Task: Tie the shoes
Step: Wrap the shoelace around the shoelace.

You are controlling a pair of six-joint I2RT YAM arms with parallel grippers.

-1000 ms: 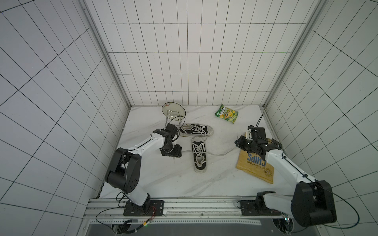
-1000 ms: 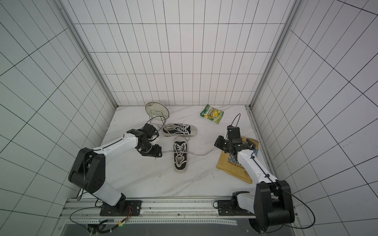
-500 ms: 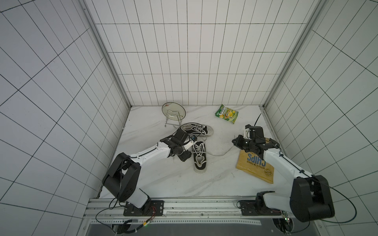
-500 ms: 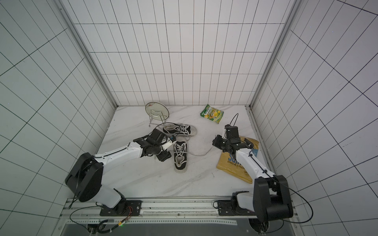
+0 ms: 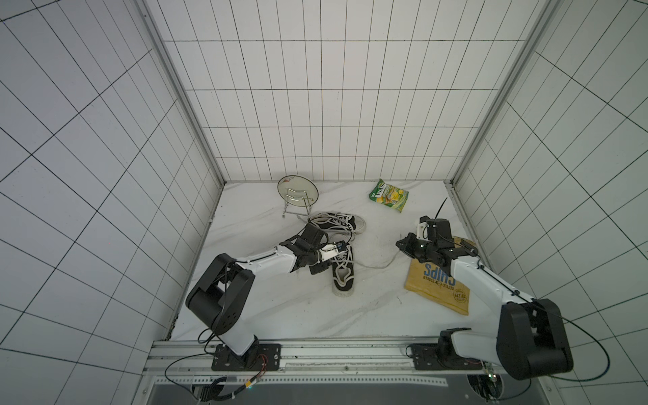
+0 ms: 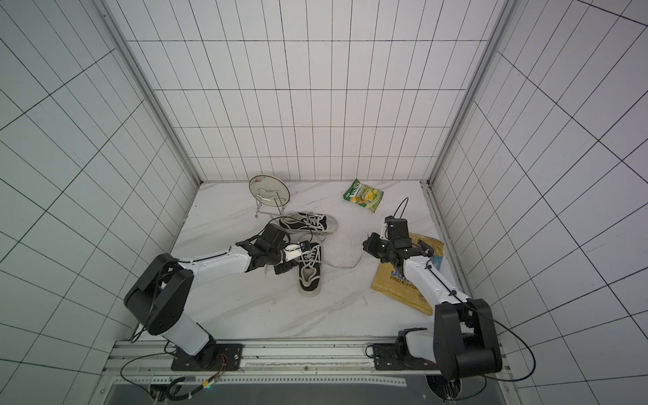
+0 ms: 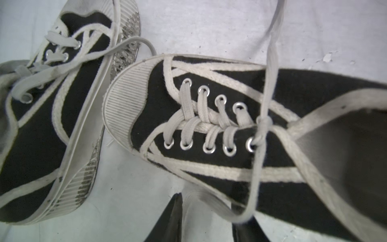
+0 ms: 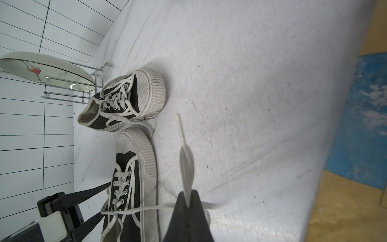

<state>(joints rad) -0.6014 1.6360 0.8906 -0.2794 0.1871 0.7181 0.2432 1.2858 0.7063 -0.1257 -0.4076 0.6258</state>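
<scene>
Two black shoes with white laces lie mid-table in both top views. The far shoe (image 5: 336,222) (image 6: 308,222) rests on its sole. The near shoe (image 5: 343,271) (image 6: 310,277) stands upright, toe toward it. My left gripper (image 5: 338,249) (image 7: 210,209) hovers low over the near shoe's lacing, jaws apart. A loose lace loop (image 7: 236,218) curves between its fingers, against one of them. My right gripper (image 5: 399,243) (image 8: 187,201) is shut on the near shoe's other lace (image 5: 378,264), which runs slack to the eyelets. The lace tip (image 8: 180,125) pokes past the fingers.
A plate on a wire stand (image 5: 298,191) stands at the back, just behind the far shoe. A green snack bag (image 5: 388,195) lies back right. A yellow chips bag (image 5: 438,284) lies under my right forearm by the right wall.
My left arm swung right from beside the shoes to over the near shoe's laces, and its jaws narrowed. My right gripper shifted slightly, still holding the lace.
</scene>
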